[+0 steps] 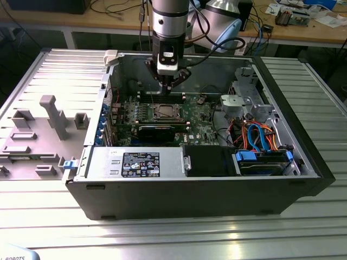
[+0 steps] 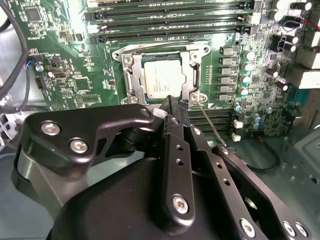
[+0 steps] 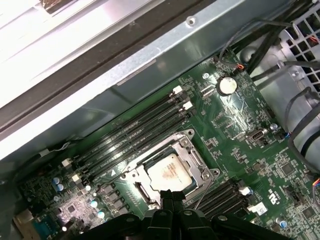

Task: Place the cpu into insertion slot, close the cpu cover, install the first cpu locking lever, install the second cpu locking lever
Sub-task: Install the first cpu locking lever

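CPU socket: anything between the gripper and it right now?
Nothing visible. The cpu already sits in the insertion slot, with the cpu cover framing it. The gripper hangs at the socket's edge, with open board between them.

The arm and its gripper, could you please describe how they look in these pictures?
In the exterior view the arm has a silver-grey wrist with black bands and dark cables running beside it. The gripper is matt black; in the second wrist view its linkage plates carry silver screws, and the narrow bars have small holes.
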`<state>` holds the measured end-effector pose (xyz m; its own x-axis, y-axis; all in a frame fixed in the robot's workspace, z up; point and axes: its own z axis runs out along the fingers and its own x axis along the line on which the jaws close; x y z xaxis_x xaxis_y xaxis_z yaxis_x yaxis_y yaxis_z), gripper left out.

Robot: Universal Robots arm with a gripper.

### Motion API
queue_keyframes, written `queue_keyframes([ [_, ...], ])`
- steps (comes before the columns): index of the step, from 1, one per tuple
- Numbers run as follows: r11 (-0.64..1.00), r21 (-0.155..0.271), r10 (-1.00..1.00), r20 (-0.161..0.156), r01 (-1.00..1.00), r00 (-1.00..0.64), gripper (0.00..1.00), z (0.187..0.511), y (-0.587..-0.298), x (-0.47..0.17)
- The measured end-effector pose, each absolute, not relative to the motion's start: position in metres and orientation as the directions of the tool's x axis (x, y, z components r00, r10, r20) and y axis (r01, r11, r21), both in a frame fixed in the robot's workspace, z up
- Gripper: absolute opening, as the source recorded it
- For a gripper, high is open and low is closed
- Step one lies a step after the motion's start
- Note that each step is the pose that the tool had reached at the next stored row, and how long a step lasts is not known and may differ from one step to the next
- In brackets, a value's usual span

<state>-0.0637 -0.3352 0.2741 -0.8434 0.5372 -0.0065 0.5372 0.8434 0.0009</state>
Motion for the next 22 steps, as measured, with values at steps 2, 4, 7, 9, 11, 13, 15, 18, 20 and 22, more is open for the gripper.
queue_keyframes([
  [2,0.845,0.001,0.535,-0.007,0.535,-0.845,0.11,0.2741,-0.3352,-0.0637],
  [4,0.846,0.001,0.534,-0.007,0.534,-0.845,0.11,0.2741,-0.3352,-0.0638],
  [7,0.846,0.001,0.534,-0.007,0.534,-0.846,0.11,0.2741,-0.3352,-0.0638],
  [9,0.846,0.001,0.534,-0.006,0.534,-0.846,0.11,0.2741,-0.3352,-0.0638],
  [11,0.846,0.001,0.534,-0.007,0.534,-0.846,0.11,0.2741,-0.3352,-0.0638],
  [13,0.846,0.001,0.534,-0.007,0.534,-0.846,0.11,0.2741,-0.3352,-0.0638],
  [15,0.846,0.001,0.533,-0.006,0.533,-0.846,0.11,0.2741,-0.3352,-0.0638],
  [18,0.853,0.001,0.521,-0.007,0.521,-0.853,0.11,0.2741,-0.3352,-0.0638],
  [20,0.86,0.001,0.51,-0.007,0.51,-0.86,0.11,0.2741,-0.3352,-0.0638],
  [22,0.867,0.001,0.499,-0.007,0.499,-0.867,0.11,0.2741,-0.3351,-0.0638],
])
